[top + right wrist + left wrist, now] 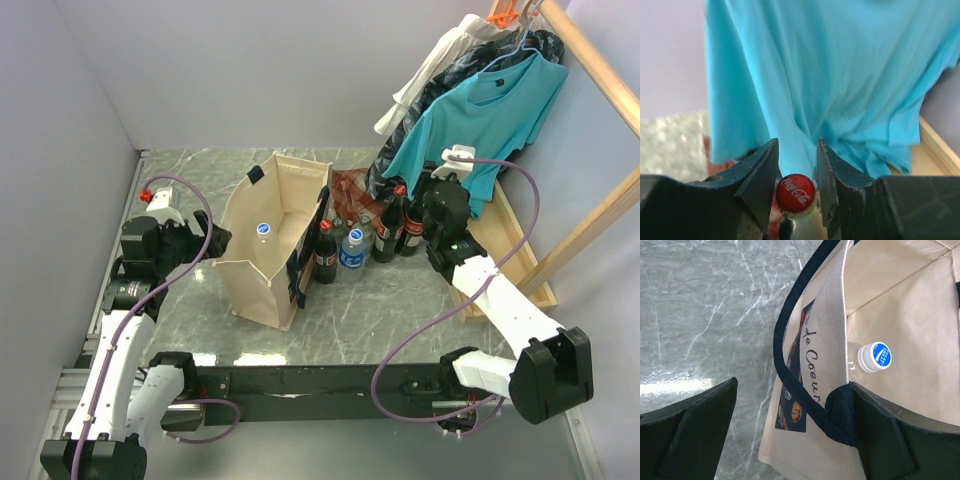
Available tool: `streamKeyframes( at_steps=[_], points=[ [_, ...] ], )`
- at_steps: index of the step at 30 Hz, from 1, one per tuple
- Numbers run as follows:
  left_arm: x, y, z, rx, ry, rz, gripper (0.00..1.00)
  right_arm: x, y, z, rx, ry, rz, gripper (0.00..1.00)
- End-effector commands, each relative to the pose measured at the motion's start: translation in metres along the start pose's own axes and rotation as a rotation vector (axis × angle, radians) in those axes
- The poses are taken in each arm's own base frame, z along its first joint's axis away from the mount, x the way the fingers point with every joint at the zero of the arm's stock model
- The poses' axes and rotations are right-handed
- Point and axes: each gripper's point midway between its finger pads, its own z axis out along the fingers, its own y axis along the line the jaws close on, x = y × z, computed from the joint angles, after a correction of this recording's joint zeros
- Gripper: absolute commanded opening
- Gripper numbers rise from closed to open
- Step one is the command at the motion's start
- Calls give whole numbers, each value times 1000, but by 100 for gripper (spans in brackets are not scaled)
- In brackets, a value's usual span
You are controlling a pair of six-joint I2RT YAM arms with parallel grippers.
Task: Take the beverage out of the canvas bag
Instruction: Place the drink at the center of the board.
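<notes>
- My left gripper [208, 243] hangs at the left wall of the canvas bag [250, 285], fingers spread wide with that wall between them.
- The bag stands open, left of centre. A water bottle [874, 357] with a blue-and-white cap stands upright inside, by the left wall.
- At the far right, my right gripper [796, 146] closely flanks the red cap of a Coca-Cola bottle [795, 192] in front of a teal T-shirt [830, 75]. I cannot tell whether it pinches the cap.

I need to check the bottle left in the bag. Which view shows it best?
Left wrist: the bottle shows close up, blue-and-white cap and clear neck, against the bag wall. Top external shows its cap and, faintly, its clear body. Right wrist misses it.
</notes>
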Motion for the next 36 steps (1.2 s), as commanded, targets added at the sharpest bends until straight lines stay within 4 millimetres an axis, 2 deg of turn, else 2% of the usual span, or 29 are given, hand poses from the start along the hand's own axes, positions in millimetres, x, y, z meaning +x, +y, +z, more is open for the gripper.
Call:
streamKeyframes(
  at_steps=[1, 10, 15, 21, 25, 33, 34, 36],
  points=[
    [-8, -4, -2, 8, -25, 19, 96, -66, 0, -8, -16, -184, 127, 46],
    [-8, -4, -3, 9, -25, 20, 96, -67, 2, -10, -34, -171, 125, 48],
    [-9, -4, -3, 10, -28, 19, 96, -85, 1, -21, -51, -183, 122, 49],
    [-9, -6, -3, 18, -26, 19, 96, -113, 13, -39, -111, -173, 31, 54],
    [-9, -6, -4, 19, -28, 20, 96, -125, 25, -47, -193, -145, 4, 57],
    [-10, -7, -4, 22, -31, 21, 96, -149, 65, -72, -435, -64, -11, 61],
    [-9, -7, -4, 23, -30, 21, 96, -159, 70, -76, -460, -72, -3, 61],
    [-9, -7, -4, 23, -31, 21, 97, -154, 81, -79, -504, -21, 22, 63]
  ],
)
